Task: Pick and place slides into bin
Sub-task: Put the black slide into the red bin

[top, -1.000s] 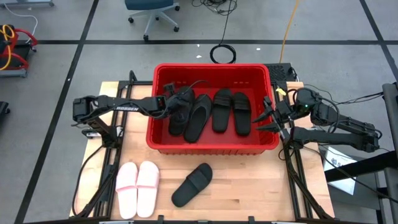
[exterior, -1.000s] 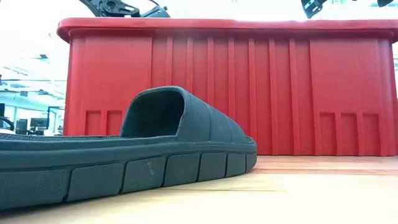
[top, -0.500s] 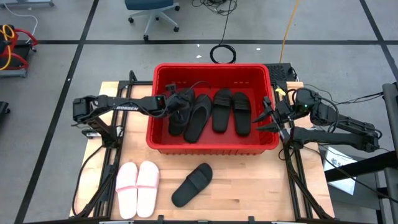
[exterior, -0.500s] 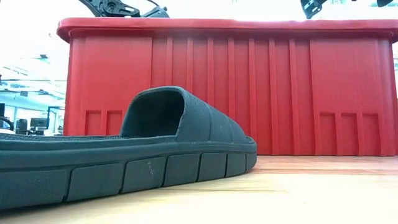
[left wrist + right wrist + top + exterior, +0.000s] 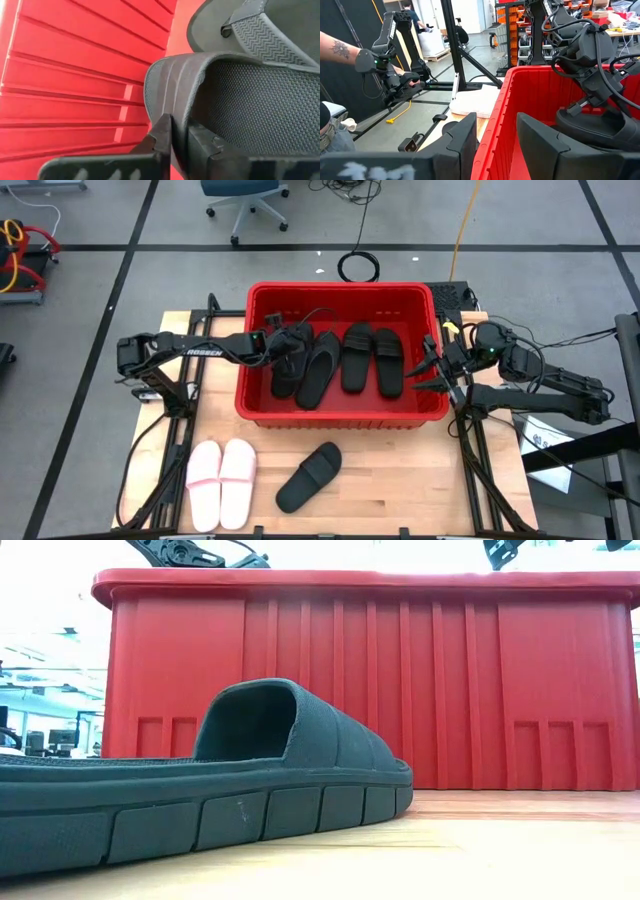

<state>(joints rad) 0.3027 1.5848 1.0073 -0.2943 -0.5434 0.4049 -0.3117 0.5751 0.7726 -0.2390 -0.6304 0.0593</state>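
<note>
The red bin (image 5: pixel 340 412) stands mid-table and holds several black slides: three wide-strap ones (image 5: pixel 372 358), two of them side by side, and one thong flip-flop (image 5: pixel 318 370). My left gripper (image 5: pixel 283 348) reaches into the bin's left part and is shut on a black wide-strap slide (image 5: pixel 250 100). A thong flip-flop (image 5: pixel 260 30) lies just beyond it. My right gripper (image 5: pixel 432 368) is open at the bin's right wall, and the rim (image 5: pixel 495 125) shows between its fingers. The pale pink pair (image 5: pixel 222 482) and one black wide-strap slide (image 5: pixel 308 477) lie sole-down on the table in front of the bin. My left gripper pinches the edge of the black slide's wide strap (image 5: pixel 177 107) between its two fingers (image 5: pixel 161 134). The fingers come from the table's left side, slanting down into the bin. The slide stays inside the bin, beside the flip-flop; whether its sole rests on the floor does not show.
The low view is filled by the loose black slide (image 5: pixel 200 800) close up and the bin's ribbed near wall (image 5: pixel 400 690). Bare wood (image 5: pixel 400 480) lies in front of the bin at the right. A person's arm (image 5: pixel 340 50) shows beyond the table.
</note>
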